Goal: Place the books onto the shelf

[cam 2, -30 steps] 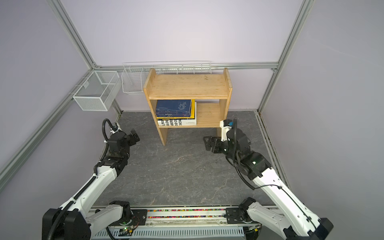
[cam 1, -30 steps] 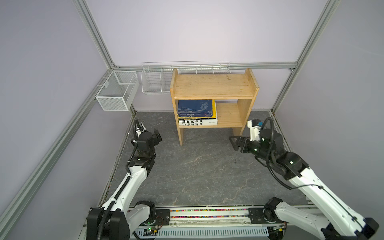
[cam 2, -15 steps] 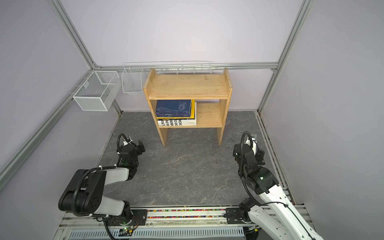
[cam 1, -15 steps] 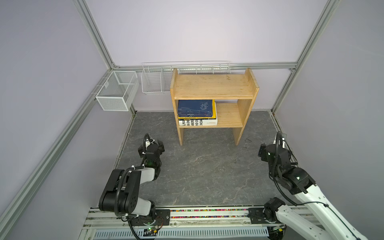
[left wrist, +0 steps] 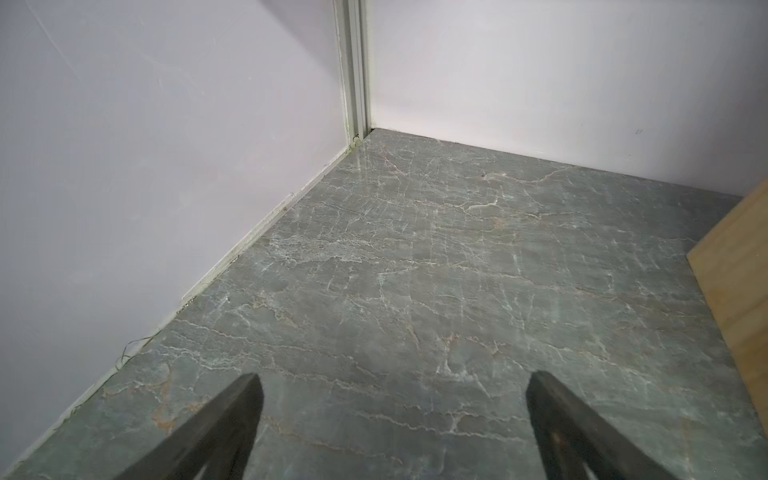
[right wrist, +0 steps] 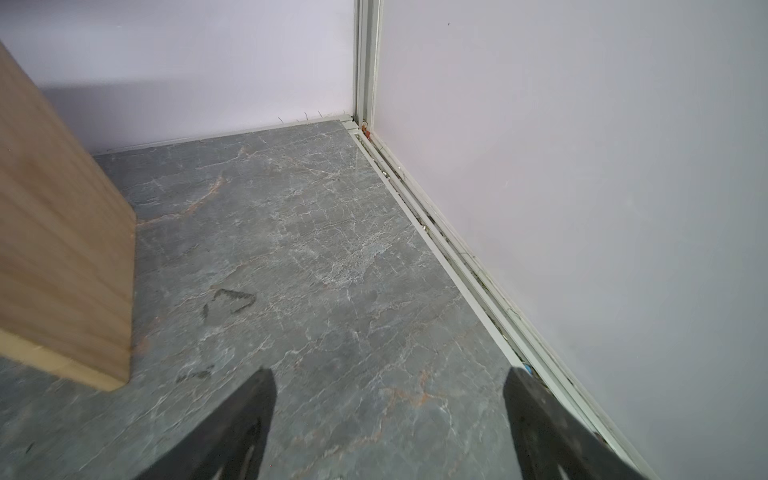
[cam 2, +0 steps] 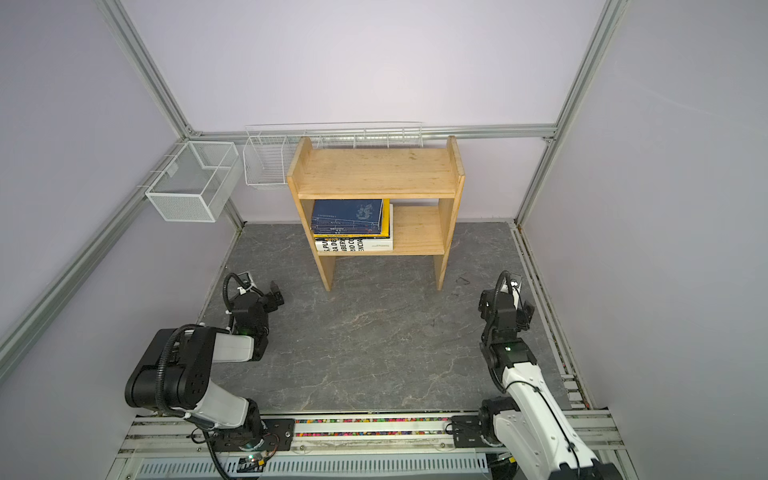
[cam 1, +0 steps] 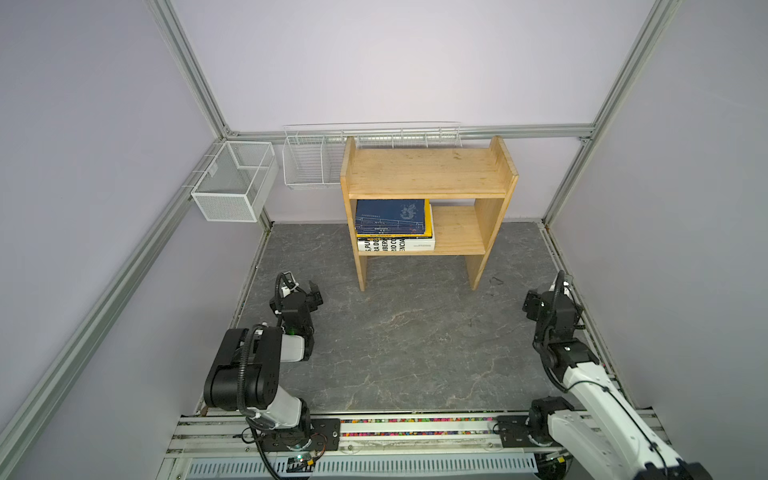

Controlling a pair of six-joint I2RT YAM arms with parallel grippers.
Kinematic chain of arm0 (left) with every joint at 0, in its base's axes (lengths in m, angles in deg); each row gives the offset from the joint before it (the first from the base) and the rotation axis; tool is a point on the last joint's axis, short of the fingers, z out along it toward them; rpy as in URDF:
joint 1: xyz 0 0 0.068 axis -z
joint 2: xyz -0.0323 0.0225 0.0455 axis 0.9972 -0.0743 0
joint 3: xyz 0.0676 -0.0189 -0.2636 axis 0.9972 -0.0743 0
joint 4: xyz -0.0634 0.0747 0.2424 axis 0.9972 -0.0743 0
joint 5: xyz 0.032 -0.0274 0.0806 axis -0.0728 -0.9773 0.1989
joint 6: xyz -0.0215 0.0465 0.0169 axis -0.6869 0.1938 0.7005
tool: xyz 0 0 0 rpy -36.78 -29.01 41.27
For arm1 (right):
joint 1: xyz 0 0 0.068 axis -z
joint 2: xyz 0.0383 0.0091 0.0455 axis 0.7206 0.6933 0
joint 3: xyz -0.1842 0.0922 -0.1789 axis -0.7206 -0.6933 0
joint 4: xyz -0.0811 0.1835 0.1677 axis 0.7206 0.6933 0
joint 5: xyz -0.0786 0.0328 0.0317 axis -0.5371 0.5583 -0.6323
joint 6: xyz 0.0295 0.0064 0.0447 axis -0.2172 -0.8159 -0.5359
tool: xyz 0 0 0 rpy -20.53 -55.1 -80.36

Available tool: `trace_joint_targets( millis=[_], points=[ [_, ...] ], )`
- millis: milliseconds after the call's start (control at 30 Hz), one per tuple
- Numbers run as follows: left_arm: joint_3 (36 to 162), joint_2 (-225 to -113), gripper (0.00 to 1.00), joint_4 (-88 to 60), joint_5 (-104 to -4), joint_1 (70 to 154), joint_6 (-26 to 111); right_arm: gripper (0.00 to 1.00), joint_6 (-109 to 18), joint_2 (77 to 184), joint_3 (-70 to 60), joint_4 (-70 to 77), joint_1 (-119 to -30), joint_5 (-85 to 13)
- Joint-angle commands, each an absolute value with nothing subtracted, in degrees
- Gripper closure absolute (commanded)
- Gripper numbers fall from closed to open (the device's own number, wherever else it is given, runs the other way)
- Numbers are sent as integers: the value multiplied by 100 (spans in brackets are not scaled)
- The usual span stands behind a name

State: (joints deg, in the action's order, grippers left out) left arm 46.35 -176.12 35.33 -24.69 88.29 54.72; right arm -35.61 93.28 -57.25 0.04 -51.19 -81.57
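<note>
The books (cam 1: 390, 216) (cam 2: 347, 216) lie stacked flat on the left of the lower tier of the pine shelf (cam 1: 428, 172) (cam 2: 374, 172). A navy one is on top, a yellow edge shows under it, and a thick white one with black lettering (cam 1: 395, 244) is at the bottom. My left gripper (cam 1: 314, 293) (cam 2: 276, 294) (left wrist: 395, 386) is open over bare floor near the left wall. My right gripper (cam 1: 552, 305) (cam 2: 506, 306) (right wrist: 388, 382) is open and empty by the right wall. Each wrist view catches one shelf leg (left wrist: 739, 270) (right wrist: 62, 249).
Two white wire baskets (cam 1: 232, 187) (cam 1: 311, 166) hang on the wall frame at the back left, beside the shelf. The shelf's top tier and the right half of its lower tier (cam 1: 457, 228) are bare. Grey marbled floor (cam 1: 407, 332) spreads between the arms.
Both arms have pulled back toward the front rail. The right gripper left the shelf's right leg for the right wall. The left arm has folded up. The books have not moved.
</note>
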Motion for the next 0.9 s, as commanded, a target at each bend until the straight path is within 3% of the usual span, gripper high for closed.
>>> trace_joint_targets(
  millis=[0,133,267,400,467,533,867],
  points=[
    [4719,-17581,1,3749,-2503,8829,5468,11,-3070,10151,-6109,-2144,-4893,-7238],
    [4720,-17577,1,3747,-2499,8829,5468,11,-2820,11548,-6191,-3705,-4923,-6683],
    [4721,-17578,1,3747,-2501,8829,5468,11,-2766,12569,-6258,-4713,-4975,-6774],
    [4721,-17577,1,3747,-2495,8831,5470,11,-2626,12768,-6407,-5069,-5014,-6477],
    [4721,-17585,1,3747,-2497,8829,5469,11,-2510,13343,-6488,-5985,-4972,-6404],
    [4721,-17577,1,3747,-2495,8836,5471,11,-2591,12965,-6256,-4868,-4990,-6291],
    [4794,-17595,1,3619,-2390,8875,5486,11,-2729,13099,-6053,-4728,-4727,-5943]
  ],
)
